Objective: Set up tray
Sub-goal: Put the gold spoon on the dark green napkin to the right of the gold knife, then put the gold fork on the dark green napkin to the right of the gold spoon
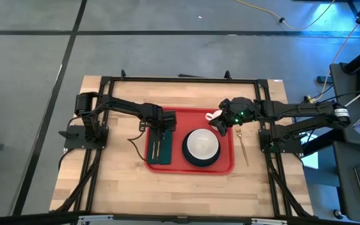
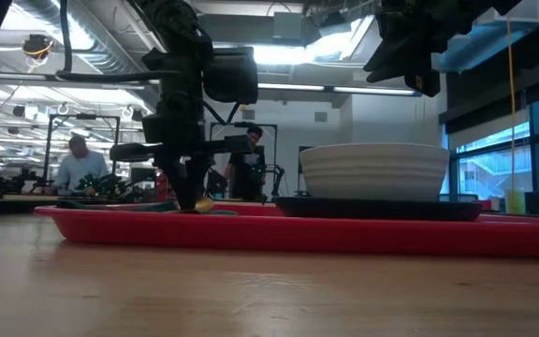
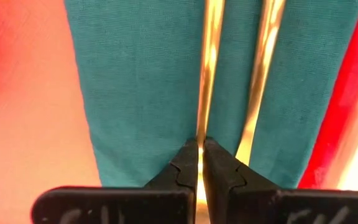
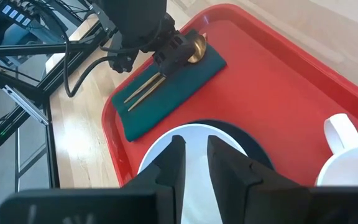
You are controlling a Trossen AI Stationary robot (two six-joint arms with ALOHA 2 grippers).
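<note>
left tool (image 3: 200,163) pinches gold utensil (image 3: 209,68) on red tray (image 1: 175,164).

Red tray (image 1: 225,164) – dark green cloth (image 1: 161,150) – white bowl (image 1: 202,144).

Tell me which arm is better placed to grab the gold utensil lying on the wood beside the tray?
Right, probably. The gold utensil lies beside the tray, on its right, near the right gripper. The left gripper is across the tray, clamped on a gold piece on the green cloth.

One tray (image 1: 227,164), three gold utensils (image 1: 242,147).
</note>
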